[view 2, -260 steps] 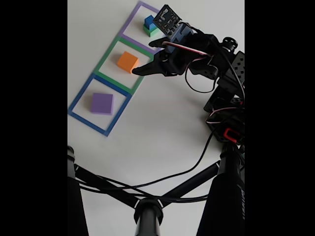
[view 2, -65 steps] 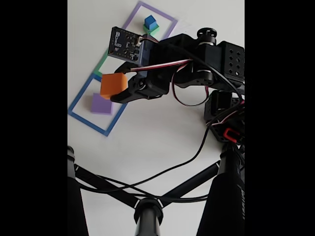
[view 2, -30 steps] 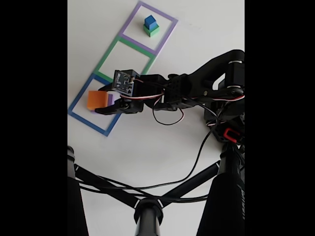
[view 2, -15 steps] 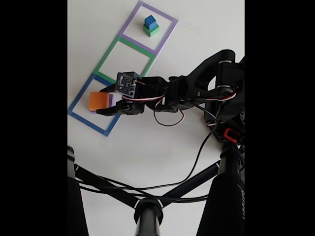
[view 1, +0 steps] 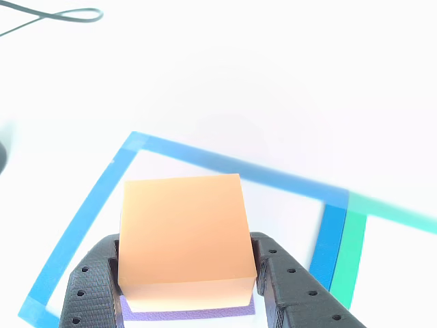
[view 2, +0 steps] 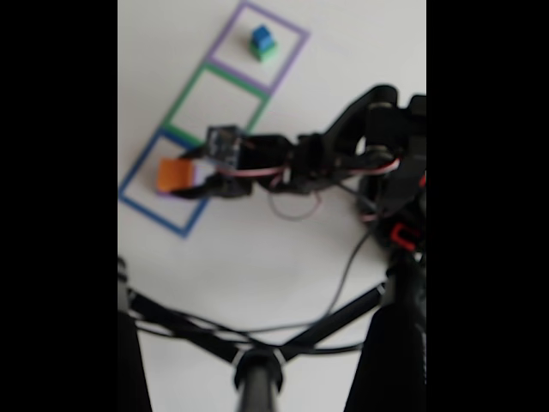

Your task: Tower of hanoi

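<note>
1. You can count three square outlines on the white table (view 2: 257, 249) in the fixed view, going left to right: one blue outline (view 2: 137, 204), one green outline (view 2: 190, 87), one purple outline (view 2: 292, 51).
2. There is one orange block (view 1: 183, 236), and it is inside the blue outline. The gripper (view 1: 186, 283) is clamped on it, one dark finger (view 1: 92, 287) pressing each side.
3. There is one purple slab (view 1: 188, 311) directly under the orange block. Only a thin strip of it shows below the block, so you cannot tell if the two are touching.
4. There is one small blue cube (view 2: 261, 36) inside the purple outline, sitting on a green piece (view 2: 268, 51).
5. The fixed view is blurred, so the fingers and the slab are hard to make out there. In the other view the fingers are cut off by the bottom edge, and only a corner of the green outline appears at the right.
6. Compared with half a second ago, the orange block is in nearly the same place over the slab, and the arm (view 2: 343, 154) is stretched in almost the same pose. The blue cube has not moved.
</note>
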